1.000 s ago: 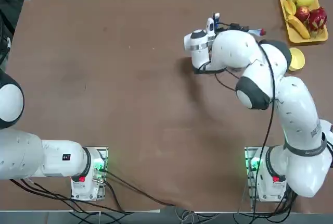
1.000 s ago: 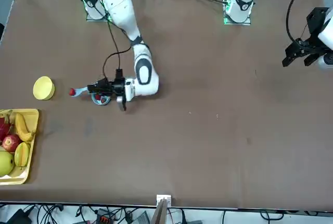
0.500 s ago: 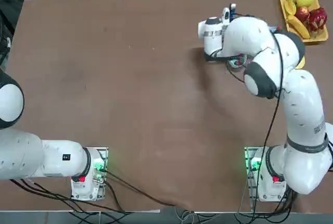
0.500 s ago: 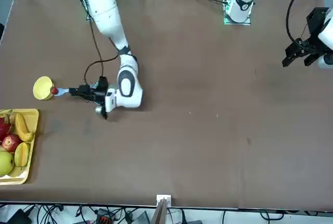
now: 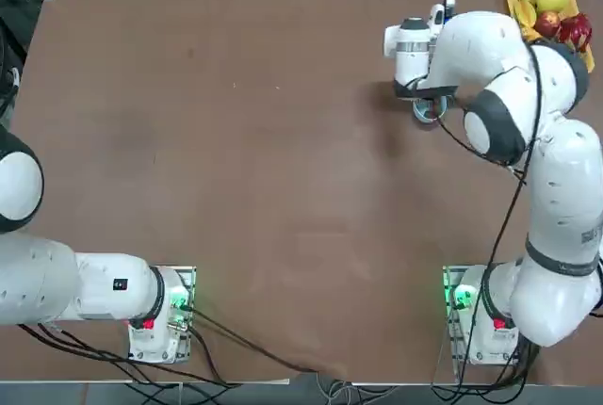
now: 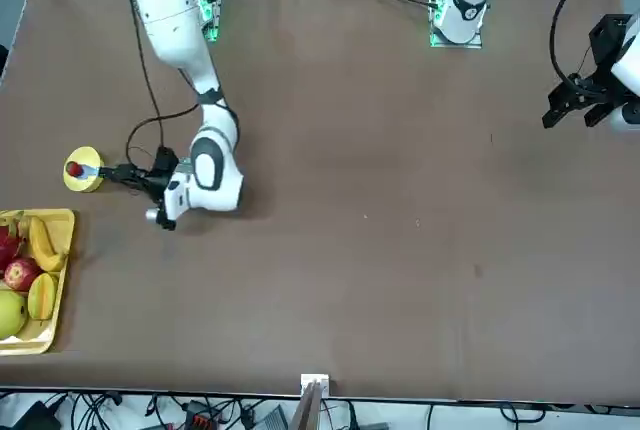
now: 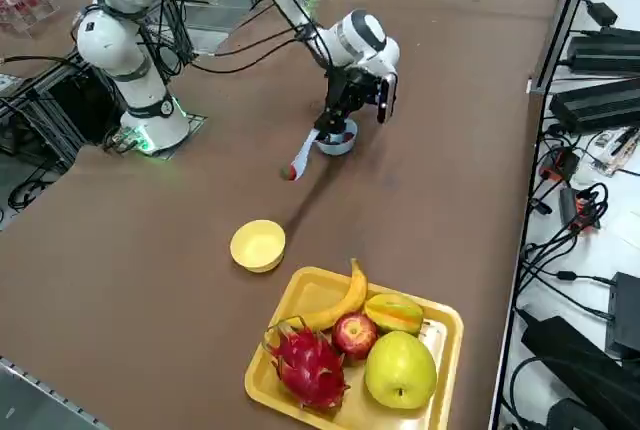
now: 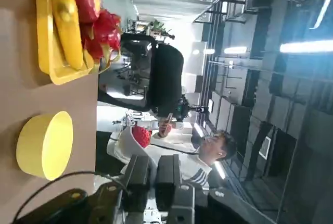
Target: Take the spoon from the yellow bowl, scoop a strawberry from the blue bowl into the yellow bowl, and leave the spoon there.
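My right gripper [image 7: 328, 125] is shut on the handle of the pale spoon [image 7: 304, 157], high over the table, past the small blue bowl [image 7: 336, 140] towards the yellow one. A red strawberry [image 7: 291, 174] sits in the spoon's scoop, held in the air. The yellow bowl [image 7: 258, 245] stands on the table a little beyond the spoon's tip. In the front view the strawberry [image 6: 74, 169] lines up with the yellow bowl [image 6: 84, 171]. The wrist view shows the fingers [image 8: 138, 174] closed on the spoon [image 8: 126, 145], with the strawberry [image 8: 140, 136] at its end and the yellow bowl [image 8: 44, 145] off to one side.
A yellow tray [image 7: 432, 325] of fruit, with a banana, an apple and a dragon fruit, lies near the table's corner beyond the yellow bowl. In the top view my arm covers the yellow bowl, and the blue bowl [image 5: 426, 111] peeks out beside the wrist. A person [image 8: 216, 148] sits beyond the table.
My right arm has swung from over the blue bowl towards the yellow bowl. It carried the spoon and the strawberry along, with the gripper staying shut.
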Available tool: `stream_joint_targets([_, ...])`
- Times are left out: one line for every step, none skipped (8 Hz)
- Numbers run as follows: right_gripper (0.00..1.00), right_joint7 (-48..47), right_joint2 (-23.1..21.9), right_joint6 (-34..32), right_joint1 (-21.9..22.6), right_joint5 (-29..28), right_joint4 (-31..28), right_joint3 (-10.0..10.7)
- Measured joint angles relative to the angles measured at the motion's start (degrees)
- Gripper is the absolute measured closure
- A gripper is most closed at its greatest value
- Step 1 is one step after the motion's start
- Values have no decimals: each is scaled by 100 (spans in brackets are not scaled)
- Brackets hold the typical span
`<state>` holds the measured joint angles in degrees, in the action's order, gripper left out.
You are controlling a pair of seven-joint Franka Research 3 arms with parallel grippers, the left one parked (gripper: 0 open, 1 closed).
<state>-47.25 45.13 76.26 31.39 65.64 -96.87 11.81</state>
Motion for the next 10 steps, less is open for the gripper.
stream_joint_targets([90, 36, 3, 197, -161, 9, -115, 0])
stream_joint_targets([90, 110, 3, 333, -299, 14, -217, -1])
stream_joint_targets([90, 257, 3, 425, -415, 15, -296, -1])
stream_joint_targets([90, 455, 1, 525, -519, 16, -357, -2])
stream_joint_targets([90, 688, 0, 634, -614, 16, -390, -2])
stream_joint_targets([90, 951, 0, 726, -674, 16, -416, -3])
stream_joint_targets([90, 1260, 0, 811, -699, 16, -437, -8])
stream_joint_targets([90, 1611, -1, 855, -705, -14, -441, -19])
stream_joint_targets([90, 1942, -5, 884, -706, -117, -441, -35])
stream_joint_targets([90, 2280, -11, 934, -706, -301, -439, -50])
